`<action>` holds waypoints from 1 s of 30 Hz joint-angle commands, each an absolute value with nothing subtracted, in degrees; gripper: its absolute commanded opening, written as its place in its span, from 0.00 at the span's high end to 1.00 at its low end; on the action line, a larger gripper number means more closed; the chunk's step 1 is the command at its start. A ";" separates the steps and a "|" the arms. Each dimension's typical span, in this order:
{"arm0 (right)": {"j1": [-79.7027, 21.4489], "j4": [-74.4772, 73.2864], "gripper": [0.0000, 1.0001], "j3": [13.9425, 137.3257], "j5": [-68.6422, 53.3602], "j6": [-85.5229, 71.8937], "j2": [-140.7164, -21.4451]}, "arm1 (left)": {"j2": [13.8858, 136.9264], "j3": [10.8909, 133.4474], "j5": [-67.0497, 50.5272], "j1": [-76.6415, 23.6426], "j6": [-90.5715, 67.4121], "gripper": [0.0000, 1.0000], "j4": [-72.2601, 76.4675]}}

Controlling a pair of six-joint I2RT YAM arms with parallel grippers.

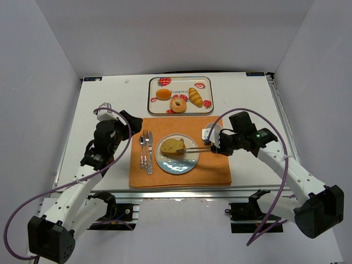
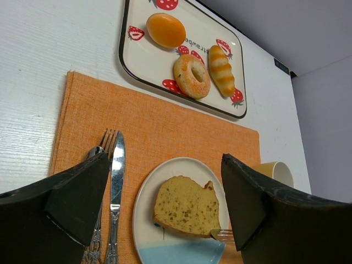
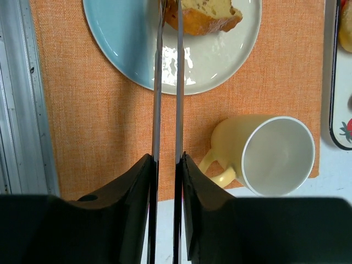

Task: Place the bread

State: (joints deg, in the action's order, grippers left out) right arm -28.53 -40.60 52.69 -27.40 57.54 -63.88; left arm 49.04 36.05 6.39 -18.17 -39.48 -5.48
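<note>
A slice of bread (image 1: 172, 146) (image 2: 187, 206) (image 3: 203, 14) lies flat on a white and pale-blue plate (image 1: 181, 163) (image 2: 144, 203) (image 3: 126, 38) on the orange placemat. My right gripper (image 1: 213, 144) (image 3: 166, 159) is shut on metal tongs (image 1: 197, 148) (image 3: 179, 82). Their two arms stand a narrow gap apart, and their tips (image 2: 224, 235) reach the right edge of the slice. Whether they pinch it is hidden. My left gripper (image 1: 122, 127) (image 2: 165, 165) hovers wide open and holds nothing, left of the plate above the cutlery.
A yellow mug (image 1: 208, 133) (image 3: 269, 154) stands right of the plate, close beside the tongs. A fork and knife (image 1: 146, 151) (image 2: 115, 181) lie left of the plate. Behind the placemat (image 1: 214, 170), a strawberry-print tray (image 1: 154, 82) holds a bun, a donut and a croissant.
</note>
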 commanded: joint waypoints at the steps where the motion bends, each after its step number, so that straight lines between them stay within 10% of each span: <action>1: -28.74 -40.69 0.68 53.44 -29.61 58.18 -61.88 | 47.55 36.83 6.50 -18.19 -39.55 0.08 -4.92; 17: -28.83 -36.23 0.63 58.61 -30.51 48.45 -62.39 | 48.95 37.35 5.45 -18.19 -39.11 0.08 -4.13; 30: -27.78 -29.43 0.63 90.94 -12.14 35.16 -99.54 | 47.47 36.83 5.97 -18.19 -39.81 0.08 -4.31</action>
State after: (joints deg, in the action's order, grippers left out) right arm -28.40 -28.75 84.03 -17.45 38.72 -93.47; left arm 49.21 36.03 5.76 -18.17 -39.51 -4.62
